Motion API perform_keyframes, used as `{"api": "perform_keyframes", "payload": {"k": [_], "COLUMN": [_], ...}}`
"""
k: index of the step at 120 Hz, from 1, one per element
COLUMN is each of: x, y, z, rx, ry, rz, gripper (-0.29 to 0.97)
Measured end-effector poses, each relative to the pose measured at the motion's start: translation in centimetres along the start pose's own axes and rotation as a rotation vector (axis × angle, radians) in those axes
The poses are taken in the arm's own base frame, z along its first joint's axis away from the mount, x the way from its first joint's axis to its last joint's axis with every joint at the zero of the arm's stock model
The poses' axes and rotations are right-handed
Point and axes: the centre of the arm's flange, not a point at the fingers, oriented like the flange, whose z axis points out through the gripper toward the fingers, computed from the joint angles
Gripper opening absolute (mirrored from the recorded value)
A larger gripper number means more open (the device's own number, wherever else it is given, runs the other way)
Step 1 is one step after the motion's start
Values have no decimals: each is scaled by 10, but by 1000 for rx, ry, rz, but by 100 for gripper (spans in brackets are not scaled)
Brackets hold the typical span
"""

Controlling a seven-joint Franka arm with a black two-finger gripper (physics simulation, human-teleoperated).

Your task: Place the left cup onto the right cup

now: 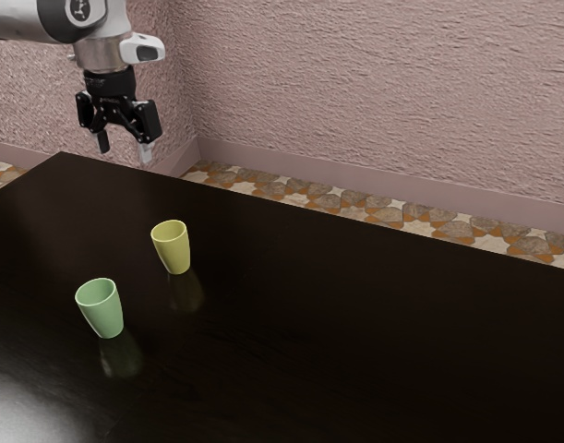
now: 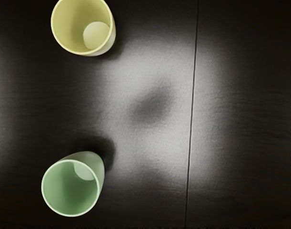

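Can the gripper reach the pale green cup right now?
Probably yes: the black two-finger gripper hangs open, nothing covers the upright pale green cup, and the yellow cup stands apart.

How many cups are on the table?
2. The light green tapered cup stands upright nearer the camera, toward the exterior view's left; the yellow tapered cup stands upright behind it, slightly right, apart. Nothing seems hidden.

Dark glossy table (image 1: 355,314) — green cup (image 1: 100,307), yellow cup (image 1: 171,245) upright, apart.
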Motion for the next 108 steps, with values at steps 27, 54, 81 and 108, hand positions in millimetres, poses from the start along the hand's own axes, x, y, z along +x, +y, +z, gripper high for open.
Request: {"api": "perform_keyframes", "payload": {"k": [27, 54, 81, 108], "x": [0, -12, -53, -83], "y": [4, 18, 22, 36], "z": [10, 61, 89, 130], "rx": [-3, -5, -4, -1], "ry": [-21, -97, -90, -92], "rz": [6, 19, 19, 33], "gripper": [68, 68, 68, 68]}}
